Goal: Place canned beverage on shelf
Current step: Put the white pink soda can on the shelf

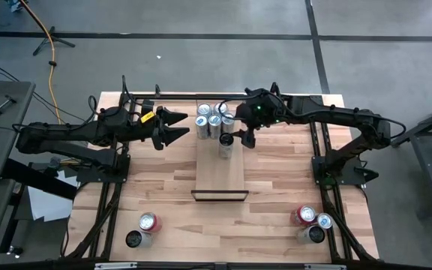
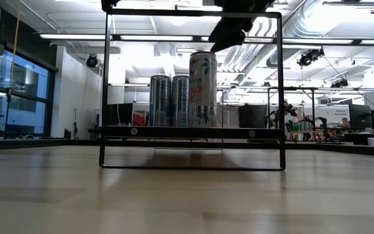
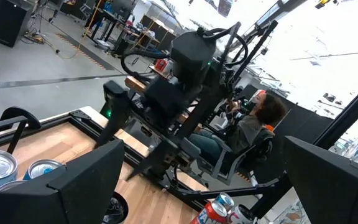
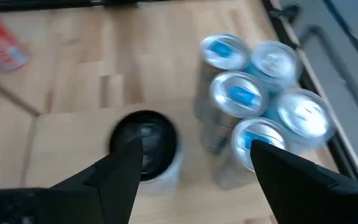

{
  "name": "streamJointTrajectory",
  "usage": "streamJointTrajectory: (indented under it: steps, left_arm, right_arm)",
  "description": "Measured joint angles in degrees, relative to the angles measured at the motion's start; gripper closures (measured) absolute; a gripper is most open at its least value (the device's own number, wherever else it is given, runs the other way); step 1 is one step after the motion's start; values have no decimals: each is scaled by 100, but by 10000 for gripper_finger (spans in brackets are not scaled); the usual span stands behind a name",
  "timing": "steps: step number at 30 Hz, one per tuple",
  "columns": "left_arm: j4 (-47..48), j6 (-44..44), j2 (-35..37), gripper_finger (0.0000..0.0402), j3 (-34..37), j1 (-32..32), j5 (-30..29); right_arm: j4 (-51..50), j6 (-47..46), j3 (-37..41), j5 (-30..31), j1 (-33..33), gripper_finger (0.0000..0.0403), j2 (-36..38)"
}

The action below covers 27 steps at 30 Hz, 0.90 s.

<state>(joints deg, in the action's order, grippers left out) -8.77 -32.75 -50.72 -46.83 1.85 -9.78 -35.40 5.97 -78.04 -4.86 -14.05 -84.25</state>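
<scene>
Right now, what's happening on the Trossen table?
The right pincer hangs open just above a black-topped can standing on the shelf, beside a cluster of silver cans at the shelf's far end. Nothing shows between its fingers, so the can stands on its own. The left pincer waits open beside the shelf, holding nothing. More cans stand near the table's front corners, two on the left and three on the right.

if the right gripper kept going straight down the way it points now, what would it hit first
Most likely the black-topped can standing on the shelf: the open right gripper hangs above it, pointing down, with the silver cans off to one side.
</scene>
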Motion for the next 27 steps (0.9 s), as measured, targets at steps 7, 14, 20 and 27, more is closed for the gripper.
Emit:
streamJointTrajectory:
  steps: [7,14,20,27]
  left_arm:
    - [2,0,0,7,-2,0,0]
    - [8,0,0,7,-2,0,0]
    - [101,0,-2,7,-2,0,0]
    - [242,0,-2,7,-2,0,0]
  right_arm:
    - [24,310,0,-865,-199,120,-120]
    - [55,606,2,-1348,-192,120,-611]
    - [301,656,0,-1674,-245,120,-763]
    - [317,762,0,-1785,-242,120,-761]
